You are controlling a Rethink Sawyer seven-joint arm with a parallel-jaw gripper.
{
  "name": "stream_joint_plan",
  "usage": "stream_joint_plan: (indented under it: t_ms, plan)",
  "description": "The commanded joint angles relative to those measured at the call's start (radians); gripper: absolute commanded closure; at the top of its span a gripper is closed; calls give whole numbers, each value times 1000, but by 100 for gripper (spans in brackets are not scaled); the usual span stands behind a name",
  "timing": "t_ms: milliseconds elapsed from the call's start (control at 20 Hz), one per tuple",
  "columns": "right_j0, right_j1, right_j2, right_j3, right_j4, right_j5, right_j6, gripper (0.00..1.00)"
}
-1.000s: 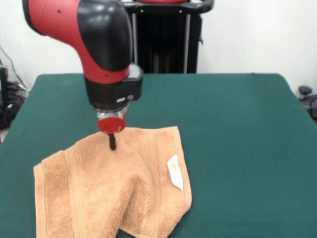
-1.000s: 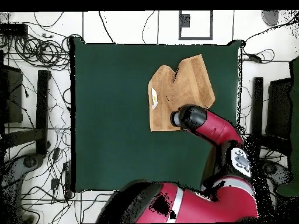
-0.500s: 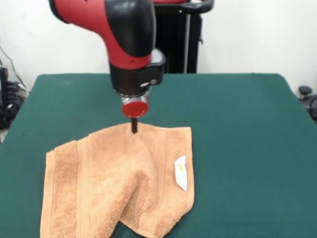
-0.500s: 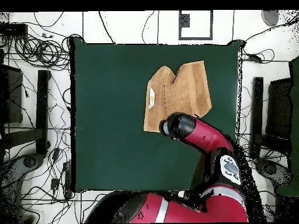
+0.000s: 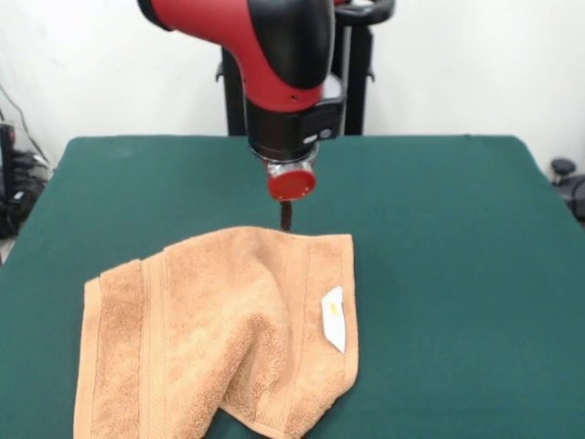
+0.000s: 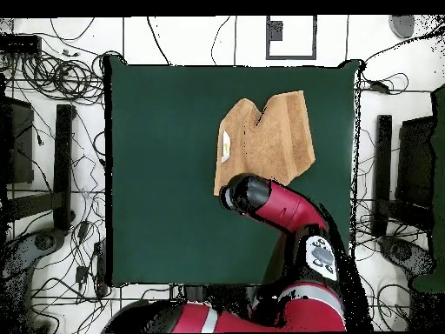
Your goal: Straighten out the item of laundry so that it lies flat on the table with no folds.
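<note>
Since the earlier frames: arm head has travelled along the towel's far edge, from above the cloth to just off that edge; the towel slid a little with it at first, then stopped.

Gripper [image 5: 286, 218]: hangs just beyond the far edge of the towel, a single dark tip showing under the red disc. Whether its fingers are spread or pressed together cannot be told; nothing appears to be held.

Towel [image 5: 219, 329]: orange-tan terry, lying on the table [image 5: 439, 229] toward the front camera's near-left part (in the overhead view, upper right of the green top). Not flat: a raised ridge runs through its middle, and the near edge is notched where cloth doubles under.

Label [image 5: 332, 318]: small white tag at the edge on the picture's right, lying face up.

Handling, as a judgement: soft, light and limp, so it will drape and drag rather than slide as a sheet; the pile should grip the felt-like top, so pulling one corner may stretch the folds out only partly. Best hold looks like a corner or a border band, pulled away from the ridge.

Hidden: the near edge is cut off by the frame's bottom in the front view; in the overhead view the arm covers the edge nearest the base, gripper included.
</note>
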Motion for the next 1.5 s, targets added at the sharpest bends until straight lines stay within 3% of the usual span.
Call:
stream_joint_plan:
  t_ms: [50, 250, 600, 1050, 1500]
  plan:
    - [22, 20, 89, 101, 74, -27, 166, 0]
    - [22, 38, 72, 53, 56, -34, 143, 0]
    - [-66, 131, 67, -172, -30, 21, -22, 0]
    - [-23, 159, -37, -287, -72, 75, 47, 0]
    - [-35, 209, -46, -404, -86, 134, 32, 0]
